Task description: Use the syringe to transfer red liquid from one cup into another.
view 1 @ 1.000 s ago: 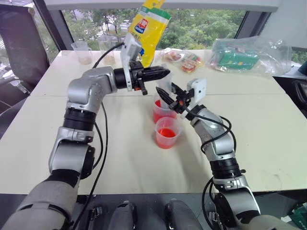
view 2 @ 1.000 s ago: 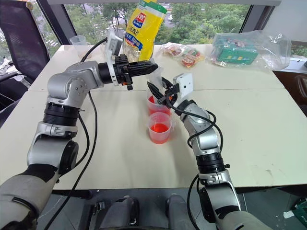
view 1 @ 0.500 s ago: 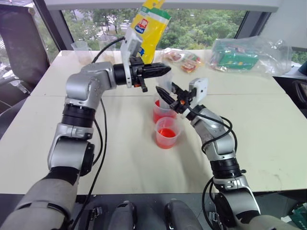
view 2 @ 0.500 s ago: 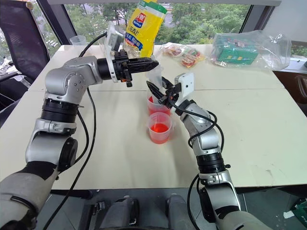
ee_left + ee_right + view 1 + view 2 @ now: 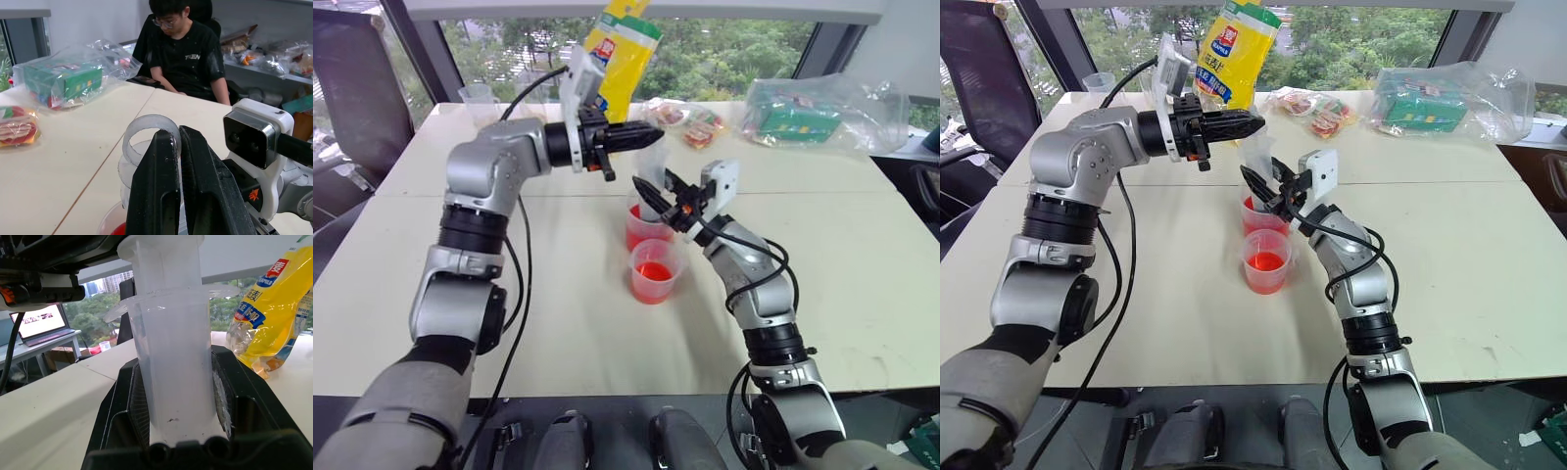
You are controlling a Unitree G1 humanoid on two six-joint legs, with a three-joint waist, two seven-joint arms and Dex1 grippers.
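Observation:
Two clear cups holding red liquid (image 5: 652, 273) stand mid-table, the near cup (image 5: 655, 284) in front of the far cup (image 5: 640, 231). The clear syringe (image 5: 652, 172) stands upright over the far cup. My right gripper (image 5: 658, 196) is shut on its barrel (image 5: 171, 357), which sits between the pads (image 5: 133, 401). From the left, my left gripper (image 5: 652, 136) reaches in level and is shut on the plunger's ring top (image 5: 146, 134), pinched by its fingers (image 5: 159, 191). The syringe's tip is hidden inside the far cup.
A yellow bag (image 5: 619, 54) stands behind the cups, with snack packets (image 5: 690, 122) and a plastic bag holding a green box (image 5: 813, 113) to its right. Clear beakers (image 5: 481, 106) sit at the far left corner. A person in black (image 5: 186, 54) sits beyond the table.
My left gripper has edged slightly upward with the plunger top in its grip. The right gripper, the barrel and both cups have stayed put.

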